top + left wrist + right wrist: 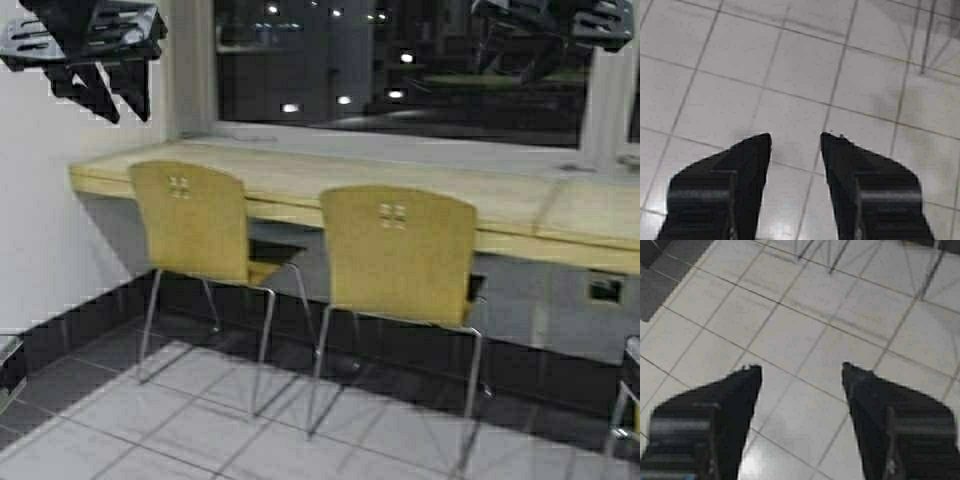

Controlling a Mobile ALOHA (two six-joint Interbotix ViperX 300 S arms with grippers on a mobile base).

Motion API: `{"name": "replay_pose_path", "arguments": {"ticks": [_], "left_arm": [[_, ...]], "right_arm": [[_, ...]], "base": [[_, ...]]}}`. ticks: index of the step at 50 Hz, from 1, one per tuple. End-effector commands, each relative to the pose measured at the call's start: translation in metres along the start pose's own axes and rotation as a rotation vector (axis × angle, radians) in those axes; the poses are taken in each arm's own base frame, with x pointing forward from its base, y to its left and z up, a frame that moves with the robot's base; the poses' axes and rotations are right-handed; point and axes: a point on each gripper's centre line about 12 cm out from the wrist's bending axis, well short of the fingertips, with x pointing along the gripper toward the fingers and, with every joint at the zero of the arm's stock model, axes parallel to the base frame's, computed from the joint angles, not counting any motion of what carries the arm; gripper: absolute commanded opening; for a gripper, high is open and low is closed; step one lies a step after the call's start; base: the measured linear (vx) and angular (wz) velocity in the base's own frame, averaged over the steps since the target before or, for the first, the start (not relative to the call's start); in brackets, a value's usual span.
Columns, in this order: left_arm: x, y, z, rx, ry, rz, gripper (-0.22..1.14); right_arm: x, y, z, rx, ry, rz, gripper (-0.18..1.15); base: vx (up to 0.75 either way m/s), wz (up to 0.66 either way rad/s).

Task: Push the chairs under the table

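Two yellow-tan plywood chairs are shown standing on the tiled floor (pixel 200 420) in front of a long pale wood counter (pixel 300 180) fixed below a dark window (pixel 400 70). The left chair (pixel 190 222) is set near the counter's left end, its seat partly beneath the front edge; the right chair (pixel 397 257) is set near the middle of the front edge, its backrest overlapping that edge in the high view, so how far its seat reaches under cannot be told. Both arms are held high and apart from the chairs: the left gripper (pixel 796 142) and the right gripper (pixel 801 375) are each seen in their wrist views hanging over bare floor tiles, the jaws parted wide and nothing held between them. The step in hand is judged to be the approach, with no pushing yet begun. The next move is judged to call for the base to be driven toward a chair and a gripper to be lowered against its backrest, pressure being applied squarely so that the thin chrome legs slide and do not twist. No brand, label or legible writing is seen.
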Motion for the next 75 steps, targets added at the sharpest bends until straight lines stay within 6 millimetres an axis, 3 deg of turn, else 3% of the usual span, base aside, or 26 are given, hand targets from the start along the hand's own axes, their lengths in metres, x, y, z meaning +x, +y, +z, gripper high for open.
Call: {"name": "replay_pose_path", "arguments": {"ticks": [1,13,45,56,75], "left_arm": [[-0.005,-0.002,0.009,-0.012,-0.029,-0.005,0.75],[-0.001,-0.001,0.006,-0.029,-0.003,-0.004,0.75],[0.010,-0.001,0.000,-0.035,0.046,-0.001,0.75],[0.015,0.000,-0.004,-0.040,0.070,0.001,0.75],[0.020,0.000,-0.011,-0.088,0.124,0.002,0.75]], "right_arm": [[-0.002,0.001,0.010,-0.005,-0.028,0.003,0.87],[0.010,-0.001,0.000,0.002,0.031,-0.009,0.87],[0.009,-0.001,0.006,0.000,0.033,-0.011,0.87],[0.015,-0.015,-0.001,0.038,0.061,-0.048,0.87],[0.022,-0.019,-0.018,0.075,0.117,-0.061,0.87]], "base": [[-0.34,-0.23],[-0.30,-0.29],[-0.32,-0.40],[-0.21,-0.16],[-0.08,-0.15]]}}
